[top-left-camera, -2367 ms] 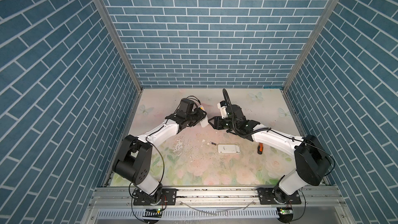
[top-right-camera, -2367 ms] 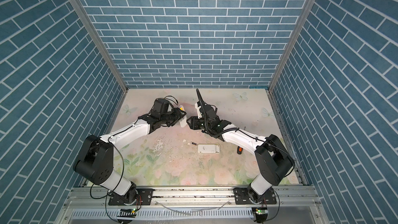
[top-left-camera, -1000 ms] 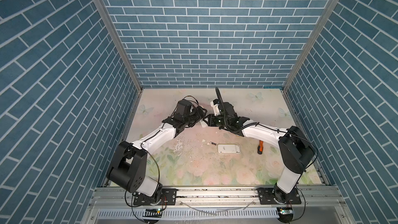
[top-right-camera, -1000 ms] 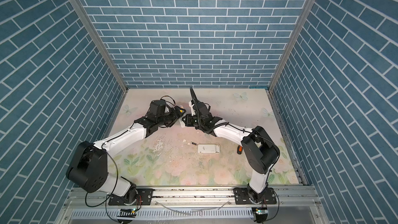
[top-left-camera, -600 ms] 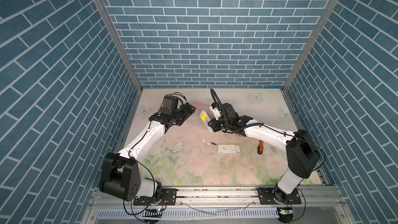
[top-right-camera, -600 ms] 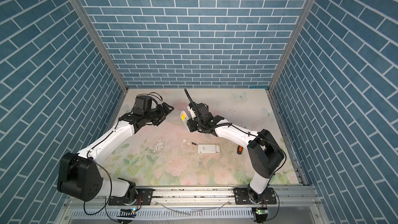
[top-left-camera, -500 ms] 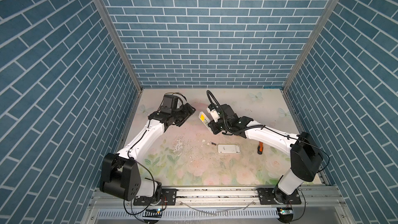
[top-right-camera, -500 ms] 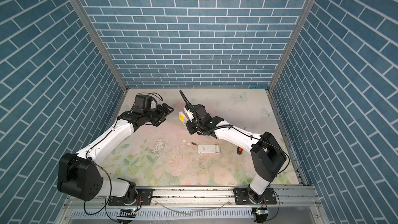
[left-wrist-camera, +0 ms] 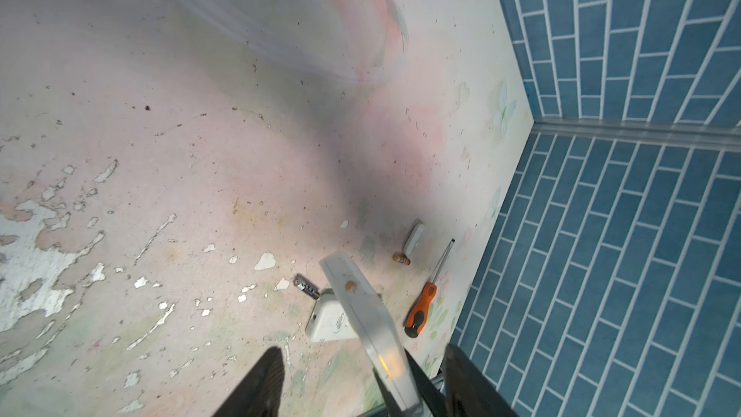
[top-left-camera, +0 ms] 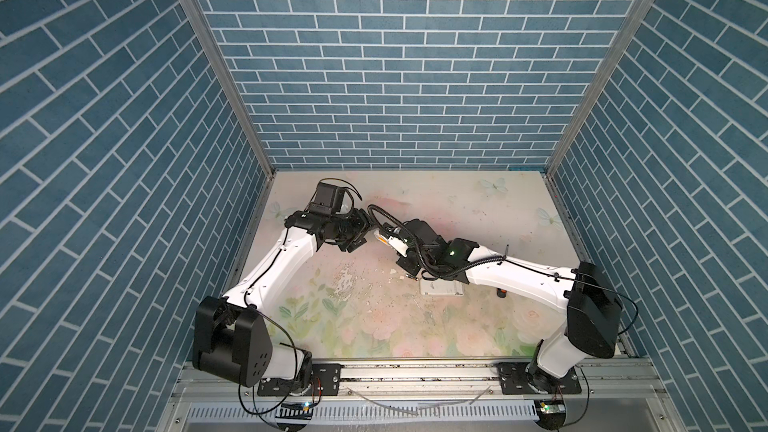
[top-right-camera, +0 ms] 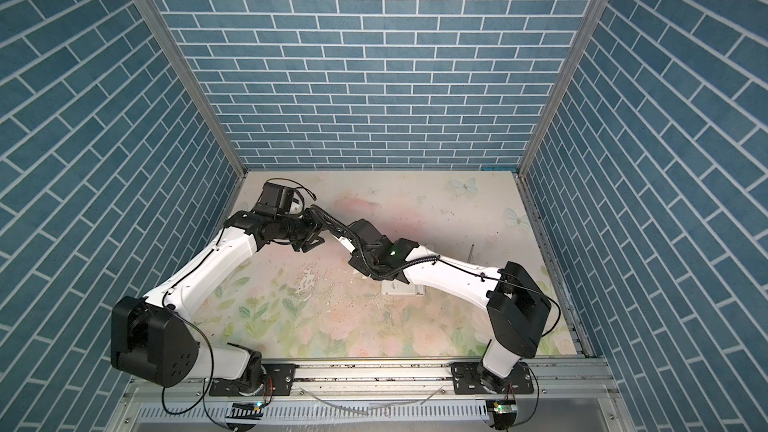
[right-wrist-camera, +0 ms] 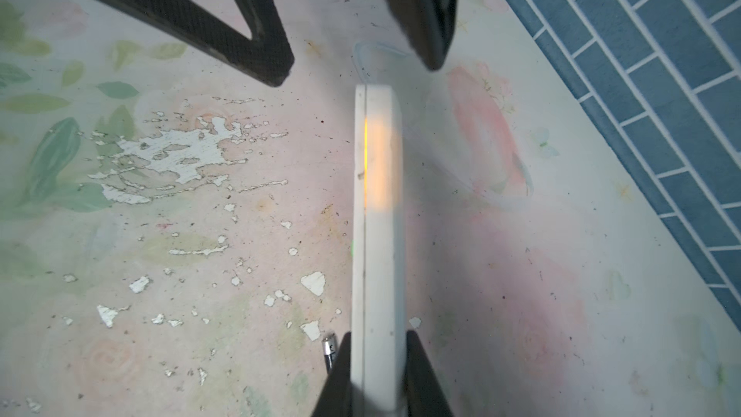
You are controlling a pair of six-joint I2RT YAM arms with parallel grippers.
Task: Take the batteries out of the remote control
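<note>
My right gripper [right-wrist-camera: 379,334] is shut on a white remote control [right-wrist-camera: 377,202] and holds it edge-on above the table; in both top views it sits mid-table [top-left-camera: 386,238]. My left gripper [left-wrist-camera: 363,349] is open. Its fingers [right-wrist-camera: 276,62] stand on either side of the remote's free end, apart from it. One of the batteries [left-wrist-camera: 306,286] lies on the mat below the remote and also shows beside my right fingers [right-wrist-camera: 329,349]. A smaller copper-ended battery [left-wrist-camera: 401,259] lies further off.
A second white remote [top-left-camera: 440,288] lies flat on the mat under my right forearm. An orange-handled screwdriver [left-wrist-camera: 421,306] and a small white cover [left-wrist-camera: 415,237] lie near the right wall. Blue brick walls [top-left-camera: 665,201] close in three sides.
My left gripper has swung back in from the left to straddle the remote's end, and its jaws have widened slightly. The right gripper turned the remote and brought it lower.
</note>
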